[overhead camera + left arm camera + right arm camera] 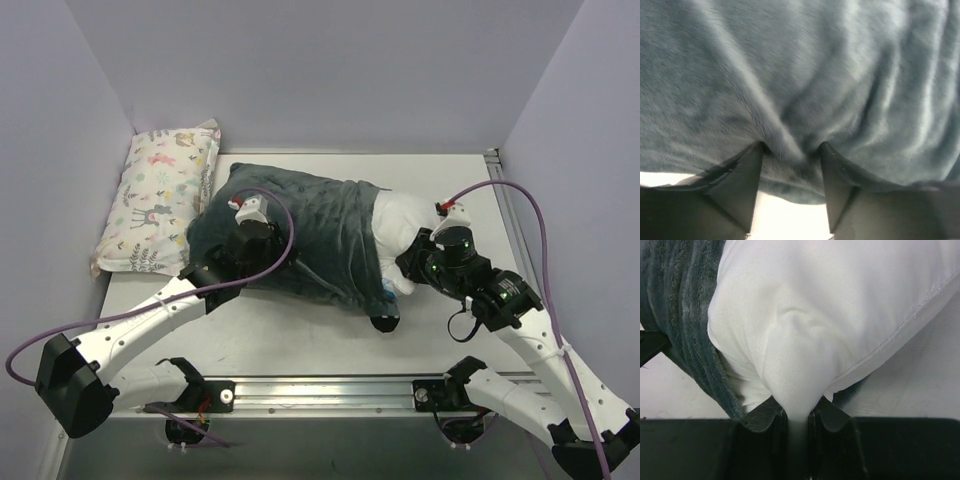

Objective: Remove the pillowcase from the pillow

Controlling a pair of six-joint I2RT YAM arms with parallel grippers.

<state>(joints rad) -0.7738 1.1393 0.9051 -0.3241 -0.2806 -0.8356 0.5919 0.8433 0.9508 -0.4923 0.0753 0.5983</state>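
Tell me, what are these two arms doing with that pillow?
They are stripping a dark plush pillowcase off a white pillow. The left gripper is closing on a fold of the pillowcase; the right gripper clamps the pillow's bare end. Only that end is out; the rest is covered. A small animal-print pillow lies aside, untouched.

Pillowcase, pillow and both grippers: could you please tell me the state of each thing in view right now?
pillowcase: half off, grey plush face up, covering the pillow's left part.
pillow: right end bare, the rest inside the pillowcase.
left gripper: partly open, closing on a fold of the pillowcase.
right gripper: shut on a pinch of the pillow's bare end.
animal-print pillow: lying flat by the left wall, not held.
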